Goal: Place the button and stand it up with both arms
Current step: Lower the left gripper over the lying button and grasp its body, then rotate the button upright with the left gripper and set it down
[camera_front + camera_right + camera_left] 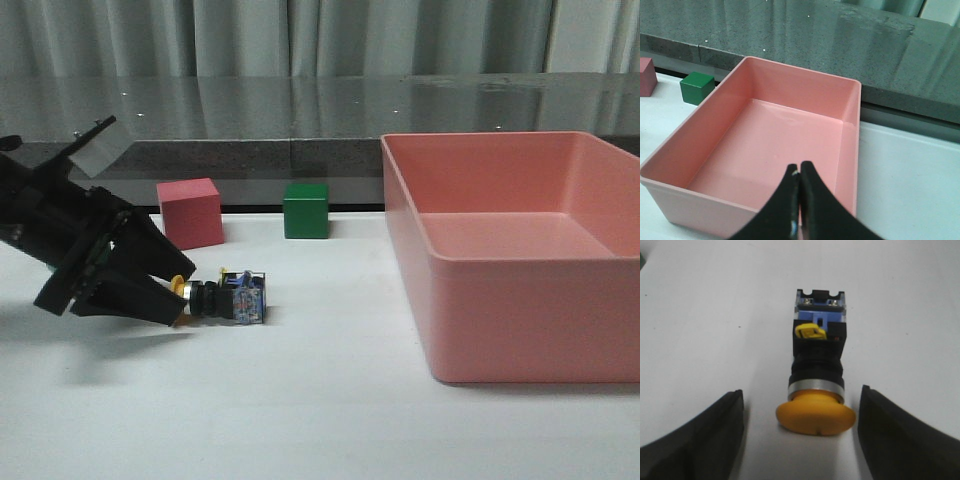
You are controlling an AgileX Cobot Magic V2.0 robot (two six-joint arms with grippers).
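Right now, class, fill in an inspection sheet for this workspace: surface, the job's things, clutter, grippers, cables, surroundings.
Surface: white table, bare in front.
Job's things: button lying on its side, yellow cap toward the left gripper.
Clutter: pink cube, green cube, empty pink bin.
Grippers: left gripper open, fingers either side of the cap, not touching; right gripper shut, holding nothing, above the bin.
Cables: nothing seen.
Surroundings: dark ledge, grey curtain behind.

Lab-type test setup: bare white table (330, 400), grey curtains (300, 35) behind, pink bin (520, 330), colored cubes as props.
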